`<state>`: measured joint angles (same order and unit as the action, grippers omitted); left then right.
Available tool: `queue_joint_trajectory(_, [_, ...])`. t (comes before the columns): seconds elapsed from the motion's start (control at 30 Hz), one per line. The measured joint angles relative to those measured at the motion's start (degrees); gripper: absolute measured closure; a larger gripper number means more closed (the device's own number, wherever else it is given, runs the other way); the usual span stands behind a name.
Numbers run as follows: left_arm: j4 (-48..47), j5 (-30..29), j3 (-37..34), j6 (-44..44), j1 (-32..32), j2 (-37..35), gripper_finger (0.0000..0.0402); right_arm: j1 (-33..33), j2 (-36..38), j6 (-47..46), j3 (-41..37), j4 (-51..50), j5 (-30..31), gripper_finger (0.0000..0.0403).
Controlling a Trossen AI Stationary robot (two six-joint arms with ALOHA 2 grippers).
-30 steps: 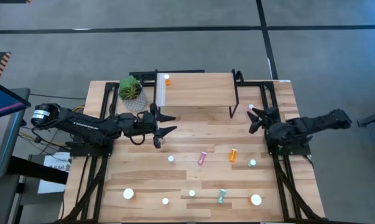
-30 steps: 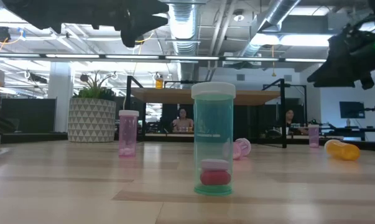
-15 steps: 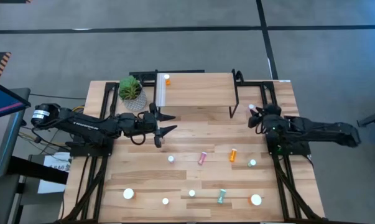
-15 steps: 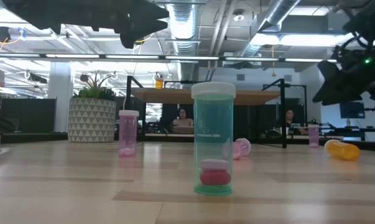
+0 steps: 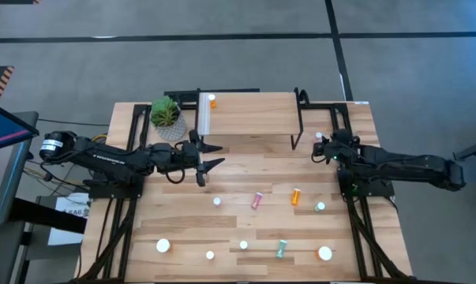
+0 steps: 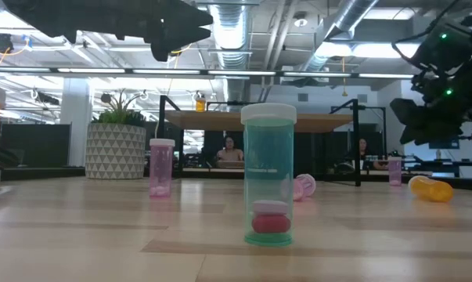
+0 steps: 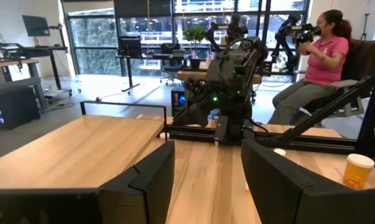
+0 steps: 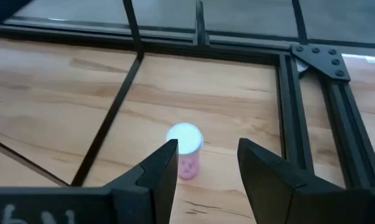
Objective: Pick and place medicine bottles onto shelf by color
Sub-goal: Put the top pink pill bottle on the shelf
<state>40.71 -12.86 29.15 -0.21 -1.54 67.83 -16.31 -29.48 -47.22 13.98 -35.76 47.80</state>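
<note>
Beside the shelf's (image 5: 249,112) right legs stands a pink medicine bottle (image 5: 319,138), white-capped, upright on the tabletop | right gripper (image 5: 325,147) has swung in over the last second, jaws parted, empty, lined up just short of it: grasp likely next | left gripper (image 5: 208,158) waits open near the plant (image 5: 166,113).

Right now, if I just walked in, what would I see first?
Probably the little pill bottles scattered over the wooden table, like the teal bottle standing right in front of the low camera. Then the right gripper, fingers open above a pink bottle near the shelf, where one orange bottle already sits.
</note>
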Motion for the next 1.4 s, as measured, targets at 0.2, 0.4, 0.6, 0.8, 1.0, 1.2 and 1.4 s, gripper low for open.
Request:
queue_joint_trajectory(0.2, [-0.14, 0.0, 0.0, 0.0, 0.0, 0.0, 0.0227, -0.33, -2.95, 1.81, 0.0, 3.34, -3.91, 0.0193])
queue_joint_trajectory(0.4, [-0.36, 0.0, 0.0, 0.0, 0.0, 0.02, 0.0227, -0.33, -5.57, -1.15, -0.25, 3.57, -4.09, 0.0137])
queue_joint_trajectory(0.6, [-0.89, 0.02, 0.01, 0.0, 0.0, 0.0, 0.0227, -0.33, -8.14, -4.45, -3.79, 9.07, -4.05, 0.0091])
queue_joint_trajectory(0.8, [-1.49, 0.02, 0.02, 0.0, 0.0, 0.0, 0.0227, -0.37, -10.38, -4.35, -7.2, 16.55, -0.98, 0.0072])
queue_joint_trajectory(1.0, [-1.37, 0.0, 0.02, 0.44, 0.02, 0.0, 0.0227, -1.62, -11.88, -3.31, -8.11, 19.37, -0.83, 0.0082])
queue_joint_trajectory(1.2, [-1.01, 0.0, 0.02, 0.37, 0.02, 0.0, 0.0227, -1.8, -15.78, -5.47, -8.21, 21.47, -1.49, 0.0087])
queue_joint_trajectory(1.4, [-0.97, 0.0, 0.02, 0.11, 0.02, 0.0, 0.0227, -2.56, -21.27, -5.21, -8.22, 28.7, -1.48, 0.0087])
